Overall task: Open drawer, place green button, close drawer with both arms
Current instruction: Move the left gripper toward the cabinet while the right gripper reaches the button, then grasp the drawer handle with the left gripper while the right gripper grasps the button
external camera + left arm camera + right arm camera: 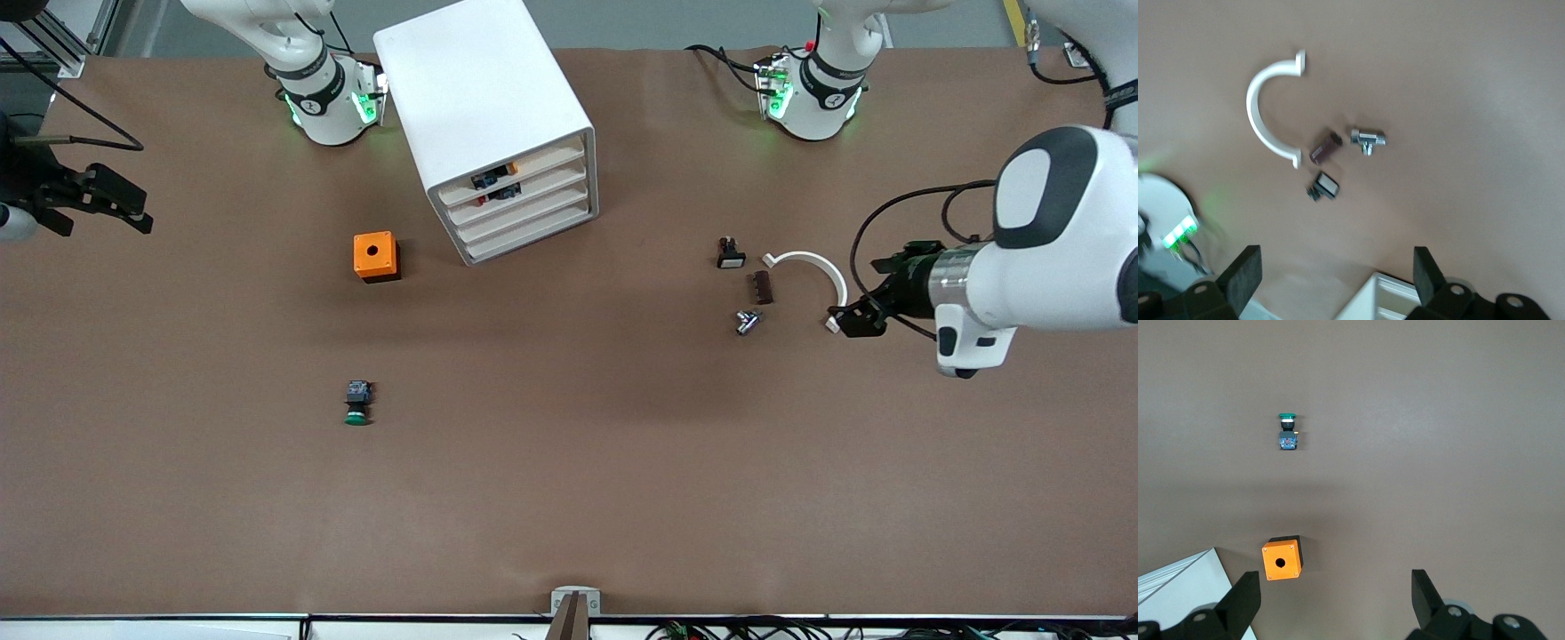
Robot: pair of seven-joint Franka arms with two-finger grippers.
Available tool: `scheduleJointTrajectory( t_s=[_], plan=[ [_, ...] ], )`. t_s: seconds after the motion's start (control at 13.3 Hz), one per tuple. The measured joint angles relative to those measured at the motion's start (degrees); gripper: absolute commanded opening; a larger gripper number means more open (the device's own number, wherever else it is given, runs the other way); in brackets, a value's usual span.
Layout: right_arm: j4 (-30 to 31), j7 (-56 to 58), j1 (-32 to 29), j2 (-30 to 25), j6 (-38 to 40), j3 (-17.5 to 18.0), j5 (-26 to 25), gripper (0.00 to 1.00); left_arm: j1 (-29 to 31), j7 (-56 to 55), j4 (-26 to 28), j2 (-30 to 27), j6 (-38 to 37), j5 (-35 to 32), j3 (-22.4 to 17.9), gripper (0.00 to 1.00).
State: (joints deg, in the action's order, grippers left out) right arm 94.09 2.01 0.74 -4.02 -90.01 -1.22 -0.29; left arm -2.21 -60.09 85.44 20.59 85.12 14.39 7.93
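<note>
Button [356, 403] is the closest thing to your front camera, lying on its side on the brown table [569, 498], green cap toward the camera. Farther back you've got the orange cube [376, 256], then the white cabinet [494, 124] with the drawer [526, 216] shut, third one down. Your left gripper [855, 317] hangs wide open, holding nothing, over the white curved clip [811, 269]. Your right gripper [98, 203] waits at its table end, also spread wide and empty.
</note>
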Motion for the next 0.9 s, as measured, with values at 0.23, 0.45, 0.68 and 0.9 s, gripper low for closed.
scheduleJointTrajectory(
  t_s=[0.23,0.45,0.68,0.9],
  plan=[
    [0.31,0.00,0.01,2.10,-1.49,0.05,0.35,1.00,-2.51,-14.05,0.07,4.20,0.02,4.48,0.23,1.00],
    [0.41,0.00,-0.01,5.82,-2.83,0.03,3.78,1.00,-5.38,-27.26,0.03,8.13,0.08,5.93,0.30,1.00],
    [0.47,0.00,-0.07,9.24,-5.28,-0.04,4.80,0.96,-6.24,-36.48,0.00,9.54,-0.02,6.88,0.41,1.00],
    [0.52,-0.01,-0.07,12.50,-6.78,-0.06,5.48,0.97,-7.58,-39.74,0.05,10.70,-2.89,8.02,0.46,1.00]
  ],
)
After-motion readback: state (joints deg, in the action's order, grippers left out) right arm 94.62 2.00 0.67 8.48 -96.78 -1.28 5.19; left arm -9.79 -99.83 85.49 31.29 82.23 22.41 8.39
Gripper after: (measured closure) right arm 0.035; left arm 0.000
